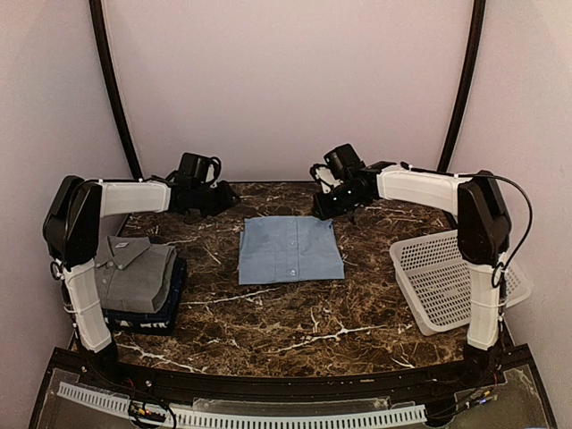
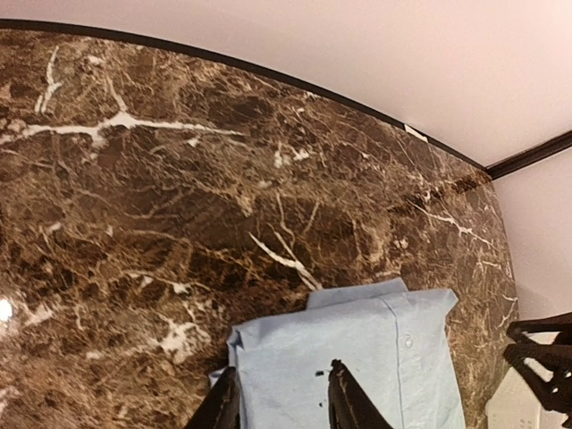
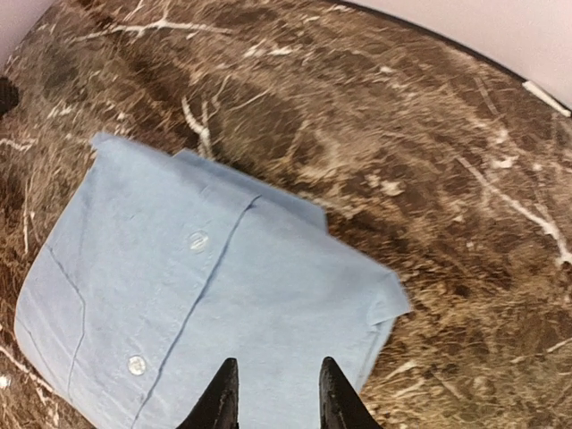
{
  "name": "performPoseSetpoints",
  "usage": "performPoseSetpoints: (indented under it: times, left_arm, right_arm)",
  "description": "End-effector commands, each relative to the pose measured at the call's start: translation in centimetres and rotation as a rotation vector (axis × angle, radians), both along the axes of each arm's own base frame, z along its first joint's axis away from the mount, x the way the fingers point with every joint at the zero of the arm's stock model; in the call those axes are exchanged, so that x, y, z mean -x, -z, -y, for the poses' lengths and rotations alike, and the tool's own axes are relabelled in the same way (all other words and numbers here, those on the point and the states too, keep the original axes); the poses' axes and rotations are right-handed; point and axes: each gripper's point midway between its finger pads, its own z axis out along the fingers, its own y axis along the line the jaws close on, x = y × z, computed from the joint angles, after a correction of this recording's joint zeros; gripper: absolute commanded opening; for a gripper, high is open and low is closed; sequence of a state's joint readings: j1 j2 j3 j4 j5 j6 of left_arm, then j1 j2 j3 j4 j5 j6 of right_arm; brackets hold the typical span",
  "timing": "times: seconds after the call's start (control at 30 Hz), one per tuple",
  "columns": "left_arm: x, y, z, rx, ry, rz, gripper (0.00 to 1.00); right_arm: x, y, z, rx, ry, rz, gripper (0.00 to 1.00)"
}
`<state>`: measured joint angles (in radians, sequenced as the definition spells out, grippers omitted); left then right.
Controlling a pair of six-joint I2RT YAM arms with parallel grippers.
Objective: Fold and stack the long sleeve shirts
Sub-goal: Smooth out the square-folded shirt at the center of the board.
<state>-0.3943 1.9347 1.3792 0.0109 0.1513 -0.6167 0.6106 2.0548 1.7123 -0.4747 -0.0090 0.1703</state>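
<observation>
- At the centre of the table [image 1: 295, 326], the blue shirt [image 1: 290, 250] is laid folded flat, buttons up.
- Well left of the blue shirt, the grey shirt [image 1: 134, 273] is stacked folded on the navy shirt [image 1: 172, 308].
- Near its far left corner, the left gripper [image 2: 281, 407] is held narrowly parted, with nothing gripped.
- Above its far right corner, the right gripper [image 3: 273, 398] is likewise narrowly parted and empty.
- Right of the blue shirt, the basket [image 1: 438, 268] is seen at the table's edge.

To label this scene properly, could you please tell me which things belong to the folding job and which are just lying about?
Job: blue shirt, grey shirt, navy shirt.
Lying about: basket.
</observation>
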Motion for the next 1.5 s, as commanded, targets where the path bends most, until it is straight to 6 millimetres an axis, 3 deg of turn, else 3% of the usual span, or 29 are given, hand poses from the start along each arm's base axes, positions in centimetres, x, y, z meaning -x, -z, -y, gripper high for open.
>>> performPoseSetpoints:
  times: [0.0,0.1,0.23,0.47,0.63,0.8,0.93,1.17,1.37,1.47]
  left_arm:
    - [3.9,-1.0,3.6,0.06,0.112,-0.037,0.31]
    - [6.0,-0.5,6.7,0.079,0.177,-0.053,0.3]
    - [6.9,0.7,9.6,0.116,0.24,-0.076,0.28]
    - [4.5,2.7,11.9,0.091,0.264,-0.061,0.27]
    - [1.5,4.5,11.6,0.036,0.216,-0.065,0.27]
    - [-1.4,7.3,8.6,0.0,0.105,-0.122,0.23]
    - [-2.0,9.1,6.8,-0.009,0.073,-0.167,0.23]
    - [-2.0,10.6,5.6,-0.027,0.065,-0.201,0.22]
    - [-1.9,10.4,5.7,-0.032,0.083,-0.201,0.22]
    - [-2.1,9.5,5.8,-0.046,0.092,-0.191,0.22]
  right_arm:
    - [1.6,2.6,-2.9,-0.051,-0.041,-0.073,0.28]
    - [1.3,4.2,-4.0,-0.049,-0.048,-0.092,0.28]
    - [-0.4,5.9,-4.4,-0.031,-0.008,-0.075,0.28]
    - [-2.5,8.8,-5.1,-0.014,0.04,-0.09,0.31]
    - [-2.3,8.4,-5.0,-0.023,0.053,-0.099,0.34]
    - [-2.9,8.0,-3.3,-0.013,0.071,-0.104,0.36]
    - [-4.2,8.8,-1.0,-0.013,0.104,-0.12,0.34]
    - [-6.8,10.3,2.6,-0.034,0.171,-0.162,0.32]
    - [-8.3,10.7,3.3,-0.059,0.192,-0.193,0.32]
    - [-8.7,9.2,3.5,-0.058,0.2,-0.165,0.32]
